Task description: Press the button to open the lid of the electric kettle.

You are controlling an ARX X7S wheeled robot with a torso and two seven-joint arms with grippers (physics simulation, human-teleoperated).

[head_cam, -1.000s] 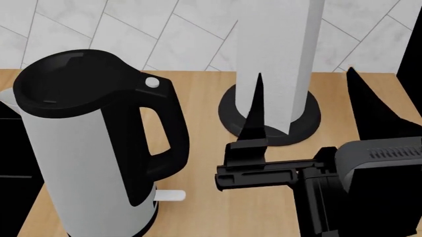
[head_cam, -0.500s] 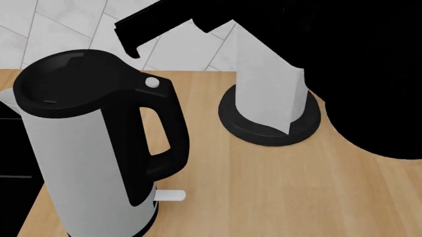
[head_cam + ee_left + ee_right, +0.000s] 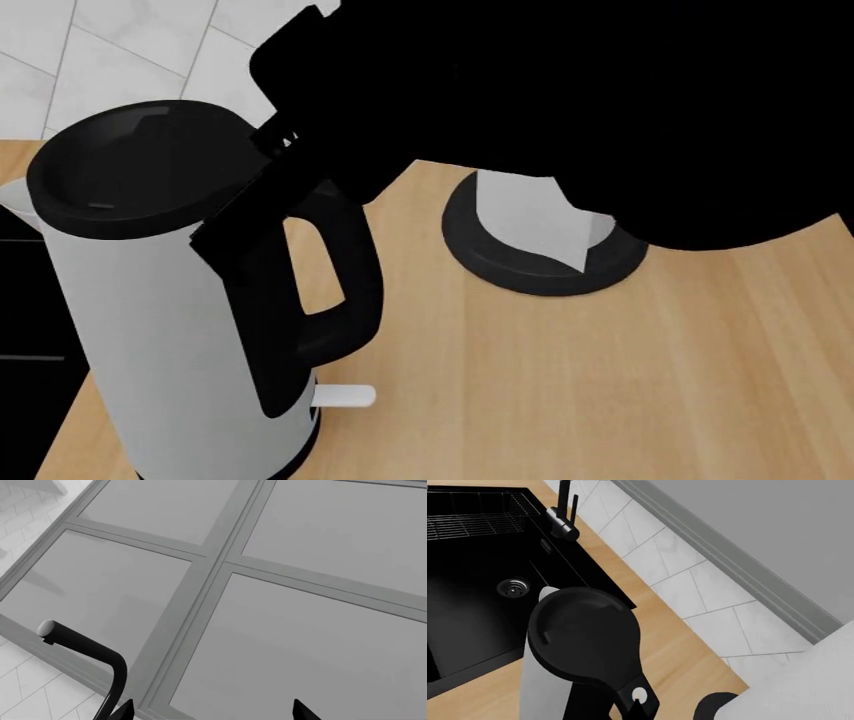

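The electric kettle (image 3: 160, 330) stands at the left of the wooden counter, pale grey with a black handle (image 3: 350, 290). Its black lid (image 3: 134, 165) lies shut. My right arm fills the upper right of the head view, and my right gripper (image 3: 267, 195) reaches down over the handle top, hiding the button there. In the right wrist view I see the lid (image 3: 584, 635) from above and the small white button (image 3: 638, 694). My right gripper (image 3: 638, 708) shows as one closed tip right at the button. My left gripper (image 3: 212, 712) is open, facing grey panels.
A white paper roll on a round black stand (image 3: 514, 265) is right of the kettle. A small white switch tab (image 3: 344, 397) sticks out at the kettle's base. A black sink (image 3: 474, 590) with a faucet (image 3: 562, 517) lies beyond the kettle. The tiled wall is behind.
My right arm has risen from low on the right and swung left across the head view. Its gripper now covers the kettle's handle top and button.
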